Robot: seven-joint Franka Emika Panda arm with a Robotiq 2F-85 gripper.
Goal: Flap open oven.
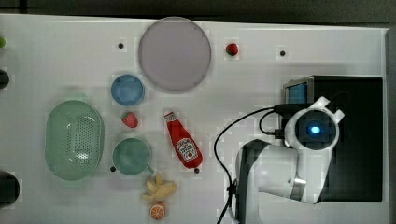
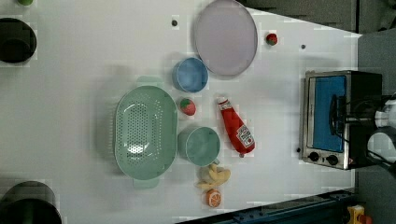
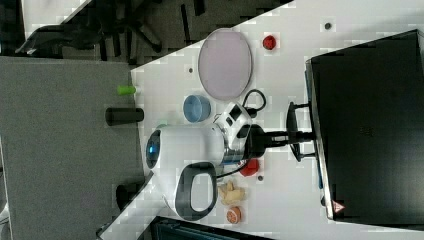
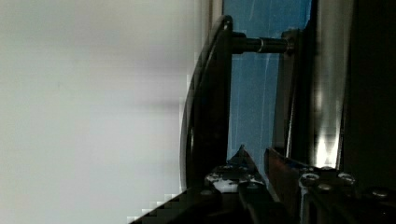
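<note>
a white desk point(image 1: 56, 51) carries everything. the oven point(image 2: 348, 84) stands at one end edge. toward the middle lie a lilac plate point(image 1: 174, 53), blue bowl point(image 1: 127, 89), green colander point(image 1: 74, 139), teal cup point(image 1: 131, 156), ketchup bottle point(image 1: 183, 139), strawberry point(image 1: 130, 120), banana pieces point(image 1: 160, 188), an orange half point(image 1: 158, 210) and a small red fruit point(image 1: 231, 49).

— What sits around the ketchup bottle point(image 1: 183, 139) on the white table point(image 1: 56, 56)?

— In the top view, a green cup point(image 1: 131, 156) and a strawberry point(image 1: 130, 120) lie to its left, with a green colander point(image 1: 74, 140) further left.

— And above and below it?

— Above it, a blue bowl point(image 1: 127, 89) and a grey plate point(image 1: 174, 53); below it, a banana point(image 1: 160, 187) and an orange half point(image 1: 158, 210).
</note>
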